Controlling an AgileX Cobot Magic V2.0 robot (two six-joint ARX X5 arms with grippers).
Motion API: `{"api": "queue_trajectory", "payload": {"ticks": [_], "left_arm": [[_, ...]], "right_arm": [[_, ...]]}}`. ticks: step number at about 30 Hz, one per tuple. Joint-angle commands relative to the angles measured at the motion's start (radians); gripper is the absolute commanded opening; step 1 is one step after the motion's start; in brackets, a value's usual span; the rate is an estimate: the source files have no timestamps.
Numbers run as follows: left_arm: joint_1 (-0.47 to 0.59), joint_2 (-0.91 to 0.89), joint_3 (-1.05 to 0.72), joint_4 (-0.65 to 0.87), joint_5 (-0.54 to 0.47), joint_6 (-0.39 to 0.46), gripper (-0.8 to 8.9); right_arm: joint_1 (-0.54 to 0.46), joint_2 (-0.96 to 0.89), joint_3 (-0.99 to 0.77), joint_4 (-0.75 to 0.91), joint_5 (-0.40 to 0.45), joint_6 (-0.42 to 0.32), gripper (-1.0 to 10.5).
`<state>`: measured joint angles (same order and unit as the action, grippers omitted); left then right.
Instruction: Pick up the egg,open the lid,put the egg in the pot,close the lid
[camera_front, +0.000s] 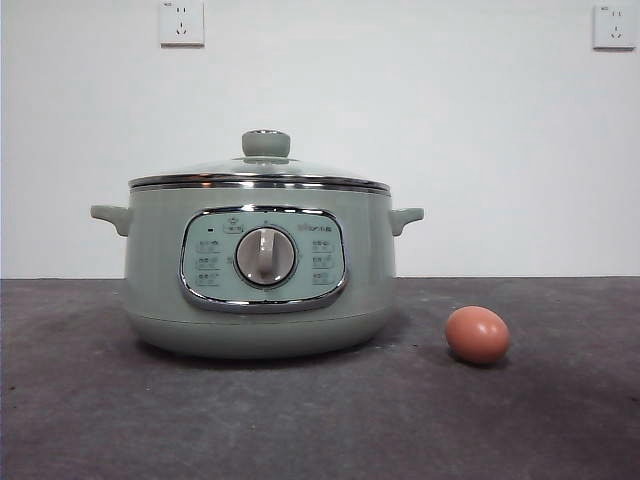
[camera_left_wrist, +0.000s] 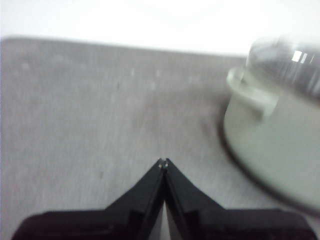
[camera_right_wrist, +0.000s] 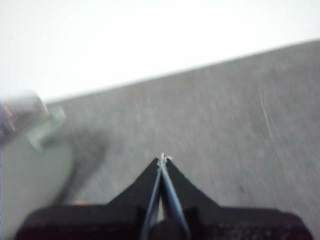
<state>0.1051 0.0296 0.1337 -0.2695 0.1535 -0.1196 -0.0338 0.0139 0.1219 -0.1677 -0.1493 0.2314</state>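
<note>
The sage-green electric cooker pot (camera_front: 258, 280) stood on the dark grey worktop (camera_front: 320, 420), left of centre in the front view, its control panel and silver dial (camera_front: 266, 256) facing the camera. The glass lid (camera_front: 258, 172) sat closed on its rim, green knob (camera_front: 266, 144) upright on top. The brown egg (camera_front: 477, 334) lay on the worktop to the right of the pot, near it but apart. The left gripper (camera_left_wrist: 163, 161) hung above bare worktop beside the pot, jaws pressed together, holding nothing. The right gripper (camera_right_wrist: 162, 159) likewise had its jaws closed and empty.
</note>
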Motion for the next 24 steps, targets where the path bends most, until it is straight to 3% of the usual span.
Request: {"api": "queue_trajectory", "payload": {"ticks": [1,9,16,19,24], "left_arm": [[0.000,0.013,0.056,-0.005,0.013,-0.065,-0.06],[0.000,0.139,0.328,-0.175,0.126,-0.066,-0.06],[-0.020,0.277,0.594,-0.402,0.249,0.003,-0.06],[-0.026,0.318,0.682,-0.496,0.315,0.035,-0.06],[-0.049,0.346,0.777,-0.579,0.369,0.050,-0.06]], "right_arm": [[0.001,0.017,0.064,0.006,-0.005,0.066,-0.1],[0.000,0.170,0.355,-0.229,-0.120,0.030,-0.1],[0.000,0.340,0.668,-0.592,-0.265,-0.181,-0.1],[0.005,0.393,0.775,-0.708,-0.271,-0.235,-0.1],[0.014,0.444,0.901,-0.792,-0.275,-0.239,-0.1]]}}
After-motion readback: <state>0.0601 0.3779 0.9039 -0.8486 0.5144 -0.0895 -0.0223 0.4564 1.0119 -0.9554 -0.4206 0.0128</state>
